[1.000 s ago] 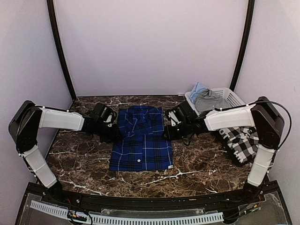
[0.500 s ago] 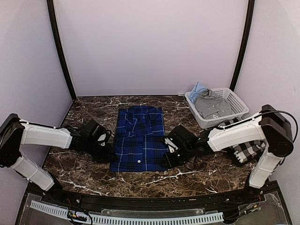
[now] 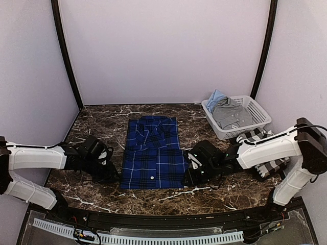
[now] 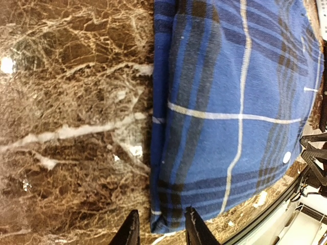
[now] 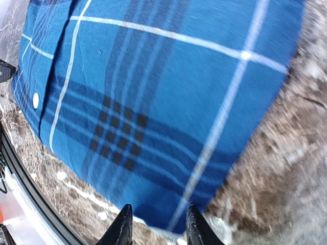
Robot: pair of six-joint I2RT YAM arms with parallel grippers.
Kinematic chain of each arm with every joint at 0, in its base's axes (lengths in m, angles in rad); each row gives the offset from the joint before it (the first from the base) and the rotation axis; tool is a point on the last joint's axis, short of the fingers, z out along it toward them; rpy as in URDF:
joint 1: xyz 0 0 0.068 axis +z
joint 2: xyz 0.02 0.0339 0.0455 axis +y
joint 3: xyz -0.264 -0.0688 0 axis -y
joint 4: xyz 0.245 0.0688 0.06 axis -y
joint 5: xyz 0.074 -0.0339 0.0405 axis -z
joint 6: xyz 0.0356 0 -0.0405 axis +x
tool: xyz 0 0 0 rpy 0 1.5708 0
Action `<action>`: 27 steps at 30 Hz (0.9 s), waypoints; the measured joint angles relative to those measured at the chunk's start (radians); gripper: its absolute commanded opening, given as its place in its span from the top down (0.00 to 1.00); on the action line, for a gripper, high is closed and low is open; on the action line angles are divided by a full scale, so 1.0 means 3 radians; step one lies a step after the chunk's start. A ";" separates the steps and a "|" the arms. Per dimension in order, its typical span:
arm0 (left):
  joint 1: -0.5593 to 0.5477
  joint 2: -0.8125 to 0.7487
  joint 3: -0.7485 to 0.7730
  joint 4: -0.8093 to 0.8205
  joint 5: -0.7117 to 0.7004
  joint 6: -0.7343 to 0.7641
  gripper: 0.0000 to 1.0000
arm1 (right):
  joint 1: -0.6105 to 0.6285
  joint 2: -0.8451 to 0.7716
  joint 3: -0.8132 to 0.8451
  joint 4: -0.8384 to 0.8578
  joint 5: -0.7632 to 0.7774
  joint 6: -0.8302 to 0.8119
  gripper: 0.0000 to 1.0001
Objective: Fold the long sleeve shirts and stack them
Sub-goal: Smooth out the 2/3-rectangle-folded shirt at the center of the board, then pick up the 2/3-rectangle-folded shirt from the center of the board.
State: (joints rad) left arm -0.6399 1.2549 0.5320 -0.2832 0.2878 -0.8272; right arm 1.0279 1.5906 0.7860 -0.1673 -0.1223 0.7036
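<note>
The royal blue plaid shirt (image 3: 153, 153) lies flat in the middle of the table, folded into a long rectangle with its collar at the far end. My left gripper (image 3: 113, 173) is low at its near left corner. In the left wrist view the gripper (image 4: 161, 232) is open, with the corner of the shirt (image 4: 230, 102) between its fingertips (image 4: 132, 229). My right gripper (image 3: 190, 176) is at the near right corner. It is open (image 5: 158, 229) over the hem of the shirt (image 5: 153, 92). The black-and-white check shirt (image 3: 271, 167) lies crumpled at the right, partly hidden by my right arm.
A white basket (image 3: 258, 109) holding grey and light blue clothes stands at the back right. The dark marble table (image 3: 92, 138) has a black front rail (image 3: 163, 219) close to the shirt's near hem. Pale walls enclose the back and sides.
Both arms have slid along the blue shirt's sides toward the near edge, from beside its middle to the near corners. The shirt has not moved.
</note>
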 measured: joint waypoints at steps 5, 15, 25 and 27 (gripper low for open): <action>0.0000 -0.0252 -0.0127 -0.0048 0.0042 0.0003 0.70 | 0.0000 -0.0137 -0.0165 -0.0018 0.0015 0.0074 0.67; -0.0018 -0.0329 -0.0354 0.0024 0.0184 -0.0023 0.70 | 0.0000 -0.0140 -0.0294 0.0112 -0.0005 0.0184 0.70; -0.0075 -0.0228 -0.0408 0.0270 0.0285 -0.0056 0.70 | 0.0000 -0.0097 -0.0334 0.0299 -0.0061 0.0219 0.72; -0.0085 -0.0196 -0.0408 0.0326 0.0298 -0.0064 0.70 | 0.0000 -0.0088 -0.0338 0.0324 -0.0069 0.0219 0.73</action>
State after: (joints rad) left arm -0.6655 1.1961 0.4095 -0.1856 0.3771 -0.8463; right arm 1.0279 1.5642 0.6846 -0.0700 -0.1429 0.7692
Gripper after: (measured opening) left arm 0.303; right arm 0.280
